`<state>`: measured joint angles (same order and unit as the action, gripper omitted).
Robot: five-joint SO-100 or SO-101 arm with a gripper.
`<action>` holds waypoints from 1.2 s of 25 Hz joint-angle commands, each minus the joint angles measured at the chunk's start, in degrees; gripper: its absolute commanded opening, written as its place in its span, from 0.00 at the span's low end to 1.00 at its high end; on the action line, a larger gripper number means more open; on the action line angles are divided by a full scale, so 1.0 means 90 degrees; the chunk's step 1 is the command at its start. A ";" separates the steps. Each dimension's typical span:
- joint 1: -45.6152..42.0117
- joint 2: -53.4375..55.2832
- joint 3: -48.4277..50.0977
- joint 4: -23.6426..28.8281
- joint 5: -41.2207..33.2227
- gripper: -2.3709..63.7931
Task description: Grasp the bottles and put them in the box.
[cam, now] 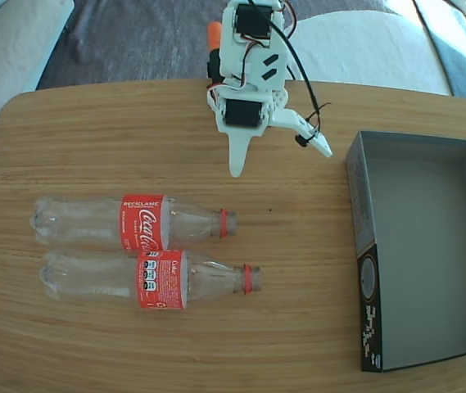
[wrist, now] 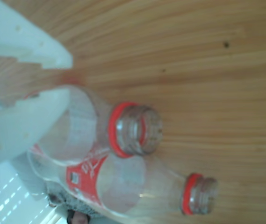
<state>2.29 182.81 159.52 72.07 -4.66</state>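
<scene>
On the wooden surface (cam: 93, 344), two Coca-Cola bottles are laid on their sides, parallel and just beside each other, with necks turned toward the right of the fixed view: the upper bottle (cam: 134, 222) lies nearer the arm, and the lower bottle (cam: 147, 278) is set slightly further right. Laid flat in this way, they are kept from toppling, and their long bodies are offered crosswise to a descending grip; because they lie so close together, little room is judged to be left for a finger between them. Both are seen to be empty, and red neck rings are shown in both views; in the wrist view the mouths look open, although whether caps are fitted cannot be settled from the fixed view. One box (cam: 421, 246), a shallow dark grey tray with white print on its black outer side, is placed well apart at the right of the fixed view, open side up and with nothing in it, so that a bottle could be lowered straight in. One white end effector (cam: 282, 151) is held above bare surface between bottles and box, with its fingers spread wide and nothing gripped. By the count, two bottles remain outside the box, none inside, and neither is yet grasped.
</scene>
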 commanded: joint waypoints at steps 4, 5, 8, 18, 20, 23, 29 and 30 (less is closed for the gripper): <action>0.0020 -0.0029 -0.0156 -0.0039 0.0000 0.05; 0.0020 -0.0029 -0.0225 -0.0049 0.0010 0.05; 0.0020 -0.0293 -0.0469 -0.0088 0.0010 0.05; 0.0029 -0.1514 -0.1465 -0.0518 0.0010 0.05; 0.0029 -0.1816 -0.1738 -0.0518 0.0010 0.05; 0.0020 -0.2402 -0.2100 -0.0498 0.0010 0.05; -0.0049 -0.3721 -0.3506 -0.0195 -0.0020 0.06; -0.0049 -0.3955 -0.3770 -0.0137 -0.0020 0.06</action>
<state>1.85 150.73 133.15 70.05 -4.66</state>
